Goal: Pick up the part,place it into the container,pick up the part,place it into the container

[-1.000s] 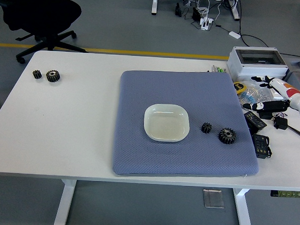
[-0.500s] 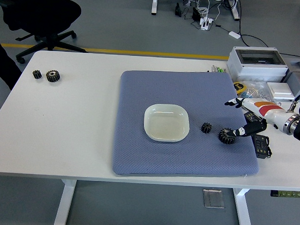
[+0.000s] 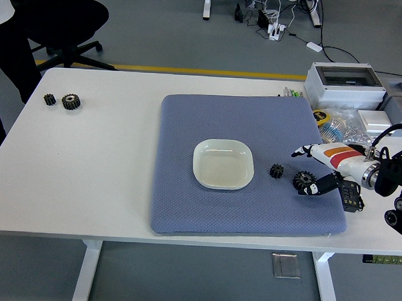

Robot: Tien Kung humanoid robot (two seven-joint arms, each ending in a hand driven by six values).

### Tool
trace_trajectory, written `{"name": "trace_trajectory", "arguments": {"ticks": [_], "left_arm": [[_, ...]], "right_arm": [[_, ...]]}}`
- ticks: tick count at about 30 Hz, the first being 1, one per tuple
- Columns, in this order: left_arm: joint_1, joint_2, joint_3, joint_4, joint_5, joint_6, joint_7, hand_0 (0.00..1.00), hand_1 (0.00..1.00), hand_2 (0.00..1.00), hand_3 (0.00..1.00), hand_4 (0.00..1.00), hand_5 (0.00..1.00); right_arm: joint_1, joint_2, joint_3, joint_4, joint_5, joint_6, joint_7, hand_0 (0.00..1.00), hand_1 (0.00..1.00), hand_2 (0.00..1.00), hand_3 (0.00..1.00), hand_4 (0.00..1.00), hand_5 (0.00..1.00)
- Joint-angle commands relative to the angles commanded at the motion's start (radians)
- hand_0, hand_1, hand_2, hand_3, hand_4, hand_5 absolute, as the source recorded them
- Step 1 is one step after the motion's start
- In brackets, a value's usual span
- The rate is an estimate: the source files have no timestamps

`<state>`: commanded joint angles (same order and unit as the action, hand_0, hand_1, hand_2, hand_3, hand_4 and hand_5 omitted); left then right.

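worktop (image 3: pixel 86 172) white | blue mat (image 3: pixel 209 117) laid on it | grey box (image 3: pixel 344 83) at far right corner (cables beside it) | office chair (image 3: pixel 56 17) behind, far left

Even, bright overhead lighting with no glare; the white worktop (image 3: pixel 86 172) is cleanly exposed, shadows beneath objects are faint and soft, focus is sharp throughout, and slight wide-angle bowing shows at edges.

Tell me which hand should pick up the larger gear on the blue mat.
Right. The right hand is already at the larger gear on the blue mat, fingers spread around it, not yet closed. The left hand is not in view.
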<state>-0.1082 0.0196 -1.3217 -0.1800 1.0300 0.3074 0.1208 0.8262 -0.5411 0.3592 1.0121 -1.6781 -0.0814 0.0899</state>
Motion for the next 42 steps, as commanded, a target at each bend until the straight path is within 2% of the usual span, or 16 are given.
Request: {"name": "trace_trajectory", "arguments": {"ticks": [6, 7, 12, 13, 18, 19, 21, 24, 25, 36, 37, 42], "left_arm": [[0.000, 0.001, 0.001, 0.000, 0.002, -0.001, 0.001, 0.621, 0.588, 0.652, 0.556, 0.653, 0.576], [0.000, 0.001, 0.001, 0.000, 0.000, 0.000, 0.000, 0.624, 0.588, 0.652, 0.557, 0.653, 0.574], [0.000, 0.001, 0.005, 0.000, -0.002, 0.000, 0.001, 0.624, 0.588, 0.652, 0.557, 0.653, 0.574], [-0.001, 0.000, 0.005, 0.000, -0.002, 0.000, 0.001, 0.622, 0.588, 0.652, 0.556, 0.652, 0.574], [0.000, 0.000, 0.006, 0.000, -0.003, 0.000, 0.001, 0.622, 0.588, 0.652, 0.556, 0.652, 0.574], [0.000, 0.000, 0.005, 0.000, -0.002, 0.000, 0.001, 0.621, 0.587, 0.652, 0.557, 0.650, 0.571], [0.000, 0.000, 0.005, 0.000, 0.000, 0.000, 0.002, 0.621, 0.587, 0.652, 0.557, 0.650, 0.571], [0.000, 0.000, 0.005, 0.000, 0.000, 0.000, 0.002, 0.621, 0.587, 0.652, 0.557, 0.650, 0.571], [0.000, 0.000, 0.003, 0.000, 0.000, 0.000, 0.002, 0.622, 0.585, 0.652, 0.556, 0.650, 0.571], [-0.001, 0.001, 0.003, 0.000, 0.000, 0.001, 0.002, 0.622, 0.583, 0.652, 0.556, 0.650, 0.571], [-0.001, 0.001, 0.004, 0.000, -0.001, 0.001, 0.002, 0.621, 0.582, 0.652, 0.556, 0.650, 0.571], [-0.001, 0.001, 0.005, 0.000, -0.002, 0.000, 0.002, 0.621, 0.582, 0.652, 0.556, 0.650, 0.571]], "right_arm": [[0.021, 0.015, -0.049, -0.044, 0.018, -0.017, -0.009, 0.749, 0.731, 0.781, 0.774, 0.998, 0.355], [0.023, 0.016, -0.053, -0.049, 0.021, -0.016, -0.008, 0.716, 0.712, 0.764, 0.773, 0.998, 0.330], [0.024, 0.032, -0.061, -0.083, 0.043, -0.033, 0.004, 0.716, 0.712, 0.764, 0.773, 0.998, 0.330], [0.024, 0.036, -0.064, -0.092, 0.047, -0.037, 0.005, 0.679, 0.700, 0.751, 0.688, 0.998, 0.312], [0.021, 0.054, -0.064, -0.115, 0.060, -0.049, 0.010, 0.679, 0.700, 0.751, 0.688, 0.998, 0.312], [0.020, 0.059, -0.061, -0.121, 0.065, -0.049, 0.010, 0.627, 0.681, 0.734, 0.663, 0.998, 0.300], [0.017, 0.068, -0.053, -0.132, 0.072, -0.048, 0.011, 0.627, 0.681, 0.734, 0.663, 0.998, 0.300], [0.014, 0.071, -0.050, -0.132, 0.073, -0.050, 0.015, 0.627, 0.681, 0.734, 0.663, 0.998, 0.300], [0.014, 0.072, -0.050, -0.131, 0.072, -0.051, 0.017, 0.553, 0.643, 0.706, 0.631, 0.993, 0.297], [0.010, 0.080, -0.062, -0.151, 0.075, -0.045, 0.016, 0.535, 0.640, 0.702, 0.626, 0.995, 0.296], [0.009, 0.080, -0.061, -0.152, 0.076, -0.045, 0.016, 0.426, 0.597, 0.700, 0.610, 0.970, 0.279], [0.006, 0.081, -0.057, -0.151, 0.077, -0.050, 0.023, 0.426, 0.597, 0.700, 0.610, 0.970, 0.279]]}}
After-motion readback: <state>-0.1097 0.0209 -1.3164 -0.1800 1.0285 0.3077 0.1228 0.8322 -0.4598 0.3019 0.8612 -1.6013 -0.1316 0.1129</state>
